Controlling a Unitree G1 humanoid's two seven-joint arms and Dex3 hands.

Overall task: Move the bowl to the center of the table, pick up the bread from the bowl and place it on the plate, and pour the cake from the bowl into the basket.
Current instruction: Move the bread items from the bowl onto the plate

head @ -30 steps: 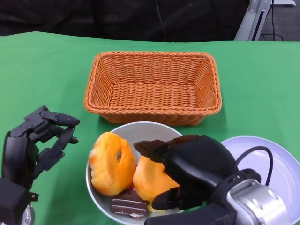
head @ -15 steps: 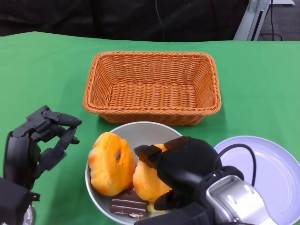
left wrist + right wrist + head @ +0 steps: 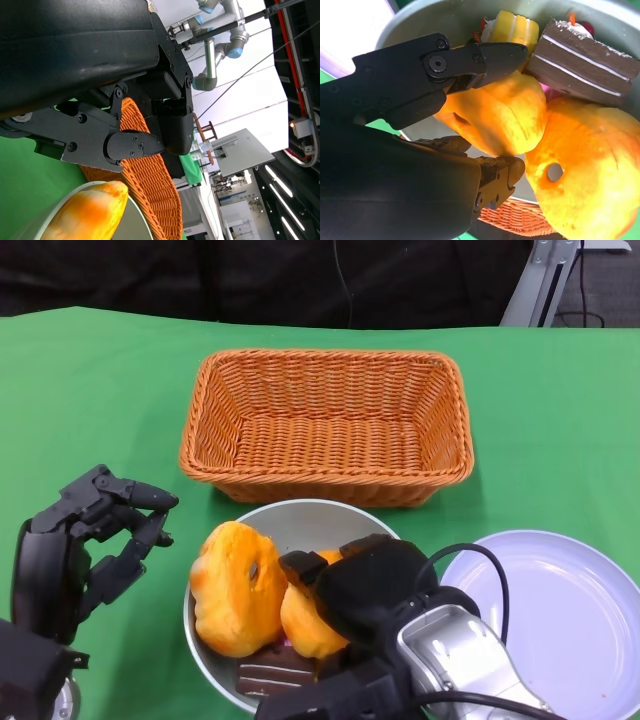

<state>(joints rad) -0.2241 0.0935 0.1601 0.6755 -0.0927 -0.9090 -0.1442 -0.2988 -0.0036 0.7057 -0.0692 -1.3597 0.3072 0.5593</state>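
A grey bowl (image 3: 300,517) sits in front of the wicker basket (image 3: 325,425). It holds two orange breads and a chocolate cake slice (image 3: 274,677). My right hand (image 3: 365,585) reaches into the bowl and covers the right bread (image 3: 305,622). In the right wrist view a finger (image 3: 490,55) lies on one side of that bread (image 3: 505,117) and the thumb (image 3: 495,175) on the other, not gripping it. The left bread (image 3: 238,585) lies free beside it. My left hand (image 3: 90,540) hovers left of the bowl, fingers closed, holding nothing.
A pale plate (image 3: 565,610) lies right of the bowl. The basket stands empty behind it. A yellow cake (image 3: 512,25) and the chocolate slice (image 3: 585,60) lie in the bowl in front of the breads. Green cloth covers the table.
My right hand has moved left and deeper into the bowl, open over the right bread. The left hand has barely shifted.
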